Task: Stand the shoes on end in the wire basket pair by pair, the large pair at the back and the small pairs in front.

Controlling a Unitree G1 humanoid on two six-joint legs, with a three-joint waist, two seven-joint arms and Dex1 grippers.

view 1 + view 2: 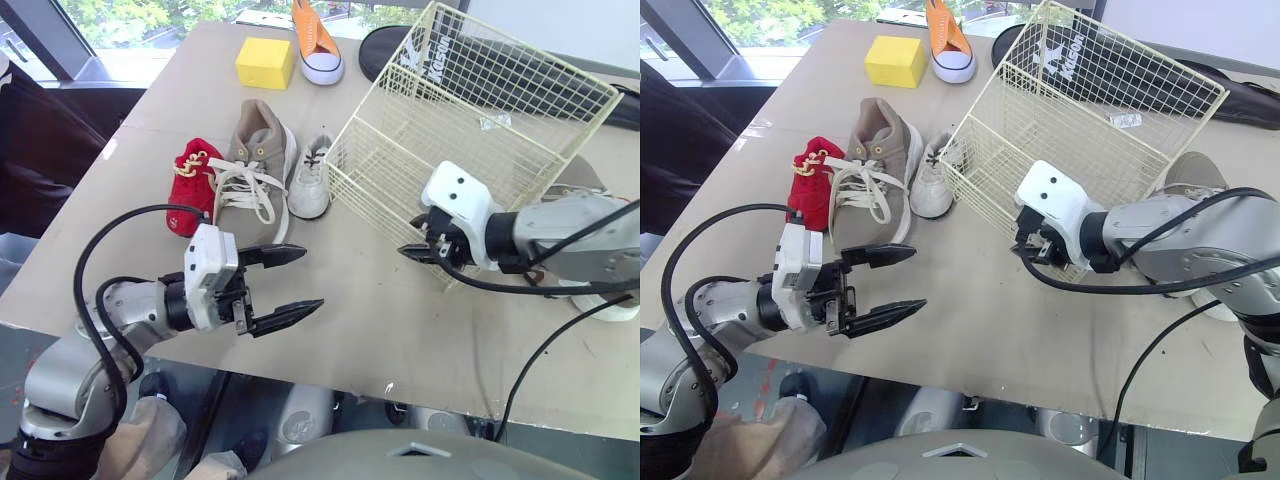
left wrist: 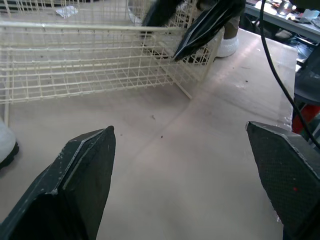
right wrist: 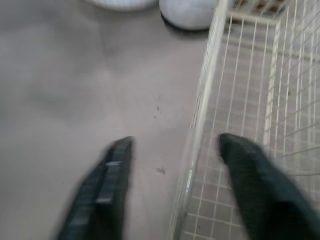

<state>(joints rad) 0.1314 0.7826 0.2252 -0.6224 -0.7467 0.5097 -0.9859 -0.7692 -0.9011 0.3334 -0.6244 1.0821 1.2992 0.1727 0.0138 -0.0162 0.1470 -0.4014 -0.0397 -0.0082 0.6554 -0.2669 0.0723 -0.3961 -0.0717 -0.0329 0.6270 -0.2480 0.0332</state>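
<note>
Right pincer (agape), astride basket rim

We see a tan worktop carrying a cream wire basket. Beside it lie a small white shoe, a large tan lace-up sneaker and a small red shoe. Farther back sit a yellow block and an orange canvas sneaker.

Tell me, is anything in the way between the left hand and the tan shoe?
Nothing visible. The open left hand hovers over bare table, and the tan shoe lies off to its side, behind the back finger, with only tabletop between. The red shoe and white shoe flank it.
</note>
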